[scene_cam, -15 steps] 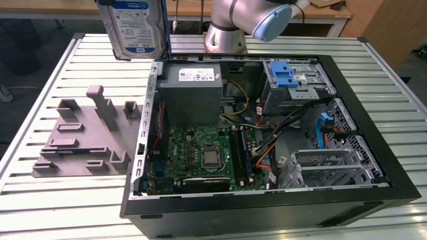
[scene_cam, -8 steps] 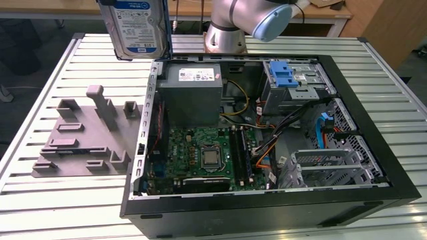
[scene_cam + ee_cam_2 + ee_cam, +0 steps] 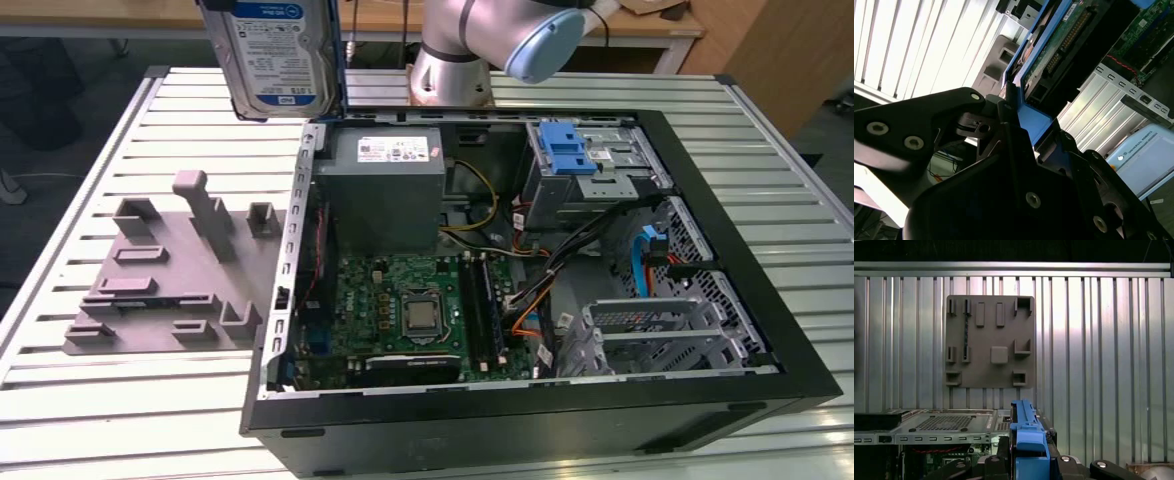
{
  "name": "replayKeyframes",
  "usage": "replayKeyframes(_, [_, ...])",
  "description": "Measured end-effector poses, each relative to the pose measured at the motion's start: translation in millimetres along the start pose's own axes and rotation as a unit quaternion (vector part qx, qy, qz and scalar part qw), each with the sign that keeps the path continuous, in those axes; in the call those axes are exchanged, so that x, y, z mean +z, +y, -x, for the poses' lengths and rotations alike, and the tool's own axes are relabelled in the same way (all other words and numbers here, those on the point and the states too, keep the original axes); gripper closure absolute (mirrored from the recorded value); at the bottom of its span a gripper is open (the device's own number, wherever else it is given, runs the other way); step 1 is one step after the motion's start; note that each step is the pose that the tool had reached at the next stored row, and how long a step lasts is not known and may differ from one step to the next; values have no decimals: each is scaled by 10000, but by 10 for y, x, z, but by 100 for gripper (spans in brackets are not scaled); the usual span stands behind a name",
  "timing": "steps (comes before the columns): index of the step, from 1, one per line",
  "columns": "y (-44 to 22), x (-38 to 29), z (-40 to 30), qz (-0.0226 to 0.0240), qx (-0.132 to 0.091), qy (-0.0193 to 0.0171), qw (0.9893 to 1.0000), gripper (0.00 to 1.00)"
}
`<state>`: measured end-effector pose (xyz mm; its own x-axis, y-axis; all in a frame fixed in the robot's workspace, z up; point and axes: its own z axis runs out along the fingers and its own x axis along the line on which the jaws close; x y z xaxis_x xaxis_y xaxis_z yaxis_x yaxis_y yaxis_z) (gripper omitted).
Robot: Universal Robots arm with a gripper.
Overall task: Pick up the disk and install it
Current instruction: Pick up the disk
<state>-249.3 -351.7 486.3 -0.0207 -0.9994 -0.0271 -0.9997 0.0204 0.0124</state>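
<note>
Pickup looks done, the gripper (image 3: 1029, 456) clamped on the disk (image 3: 278, 55), upright above the computer case's (image 3: 534, 425) corner — installing calls for aligning it with that case's drive cage (image 3: 617, 168).

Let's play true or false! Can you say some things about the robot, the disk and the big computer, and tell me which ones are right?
1. The gripper holds the disk up in the air. True.
2. The disk lies on the grey plate. False: it hangs in the air, off the grey plate, clamped by its blue frame.
3. The computer case is open, and its green board shows. True.
4. The disk sits in the metal cage with the blue latch. False: it is outside the case, away from the metal cage, in the gripper.
</note>
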Motion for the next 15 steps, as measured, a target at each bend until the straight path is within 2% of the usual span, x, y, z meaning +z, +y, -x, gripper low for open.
replayKeyframes(15, [-49, 0, 1, 0, 0, 0, 10000, 63])
